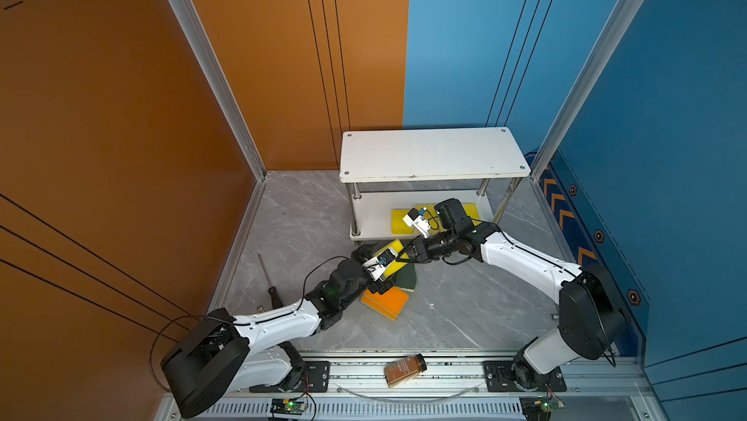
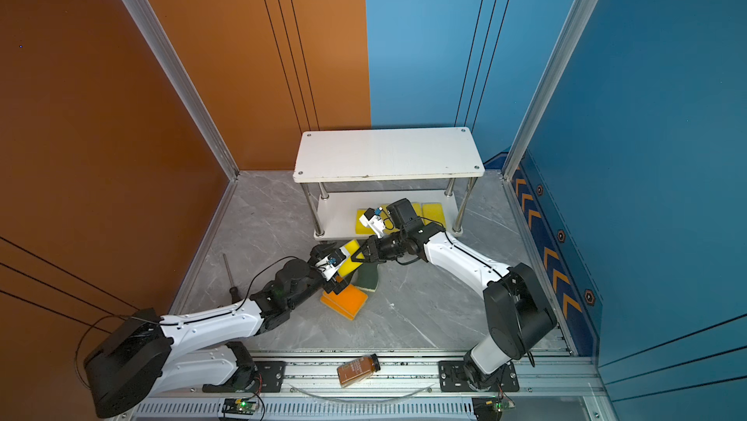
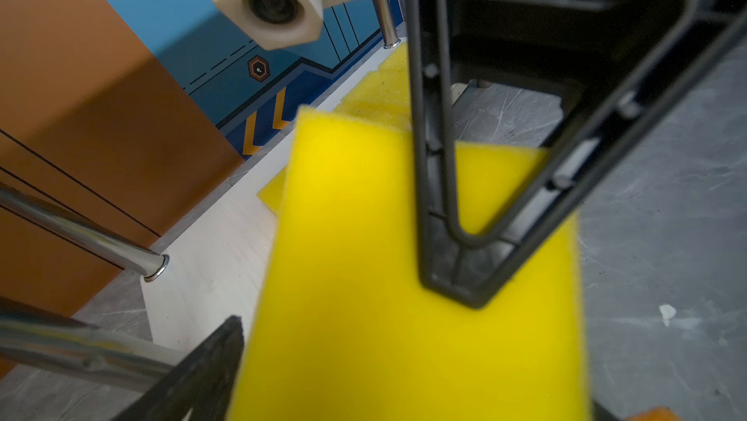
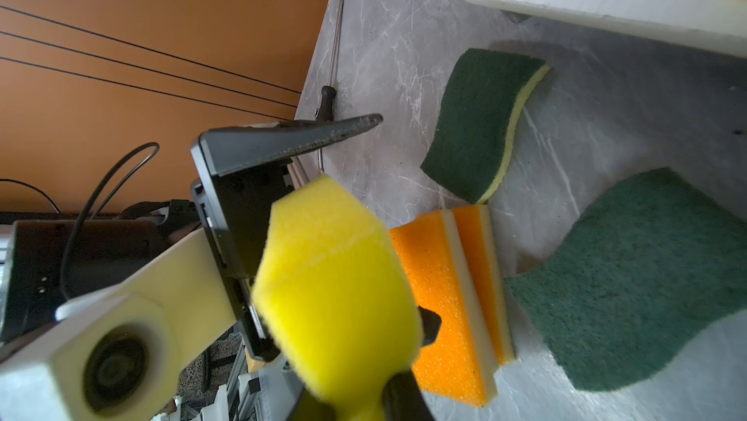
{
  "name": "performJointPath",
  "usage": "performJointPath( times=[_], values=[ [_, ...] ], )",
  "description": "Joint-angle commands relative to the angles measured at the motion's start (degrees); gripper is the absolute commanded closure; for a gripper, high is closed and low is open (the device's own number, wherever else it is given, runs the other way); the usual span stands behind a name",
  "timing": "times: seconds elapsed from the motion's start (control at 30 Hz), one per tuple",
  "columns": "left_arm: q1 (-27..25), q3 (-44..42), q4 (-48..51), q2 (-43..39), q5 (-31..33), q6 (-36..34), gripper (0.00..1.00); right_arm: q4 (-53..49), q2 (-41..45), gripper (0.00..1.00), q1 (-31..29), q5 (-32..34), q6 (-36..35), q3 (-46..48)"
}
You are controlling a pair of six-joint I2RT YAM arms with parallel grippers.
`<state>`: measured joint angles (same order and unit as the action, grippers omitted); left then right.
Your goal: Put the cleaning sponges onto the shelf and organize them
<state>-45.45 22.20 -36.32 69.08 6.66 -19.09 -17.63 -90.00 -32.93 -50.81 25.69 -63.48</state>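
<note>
Walls: orange on one side, blue on the other, around a grey marble tabletop [image 1: 465, 310].
Shelf: the white shelf [image 1: 432, 154] stands at the back of the tabletop. Its top board is bare. Yellow sponges [image 1: 400, 221] lie flat on its low board.
Arms: both reach to the middle, just in front of the shelf.
Held sponge: one yellow sponge [image 4: 335, 289] is up in the air between the two hands.
Right hand: the right hand [image 4: 364, 403] is shut tight on one end of the yellow sponge and squashes it.
Left hand: the left hand [image 4: 319, 213] has its fingers spread wide on both sides of the sponge, and does not seem to pinch it.
Left on the tabletop: an orange-topped pair [image 4: 452, 297] lies stacked, and two green wavy sponges [image 4: 477, 124] lie beside them.
Other things: a screwdriver [image 1: 269, 281] lies near the orange wall, and a brown bottle [image 1: 404, 370] lies on the front rail.
Step now: it looks like a pass from the right hand to the left.
Next move: the left hand should close and the right let go, then the left can carry the sponge to the low board beside the others.
</note>
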Motion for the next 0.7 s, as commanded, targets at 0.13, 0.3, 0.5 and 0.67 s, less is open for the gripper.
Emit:
performJointPath(
  times=[0.13,0.3,0.5,0.67],
  values=[
    [-0.33,1.29,-1.12,0.17,0.31,0.2,0.21,-1.51,-0.75,0.86,-0.52,-0.39,-0.47,-1.56],
    [-0.34,1.49,-1.3,0.21,-0.1,0.28,0.25,-1.44,-1.19,0.85,-0.56,-0.1,-0.38,-1.61],
    [-0.38,1.72,-1.31,0.44,-0.68,1.22,0.32,-1.27,-1.46,0.8,-0.57,0.51,-0.29,-1.84],
    [-0.52,1.41,-1.3,0.47,0.39,2.52,0.37,-1.09,-1.38,0.77,-0.56,1.12,-0.29,-1.82]
  ],
)
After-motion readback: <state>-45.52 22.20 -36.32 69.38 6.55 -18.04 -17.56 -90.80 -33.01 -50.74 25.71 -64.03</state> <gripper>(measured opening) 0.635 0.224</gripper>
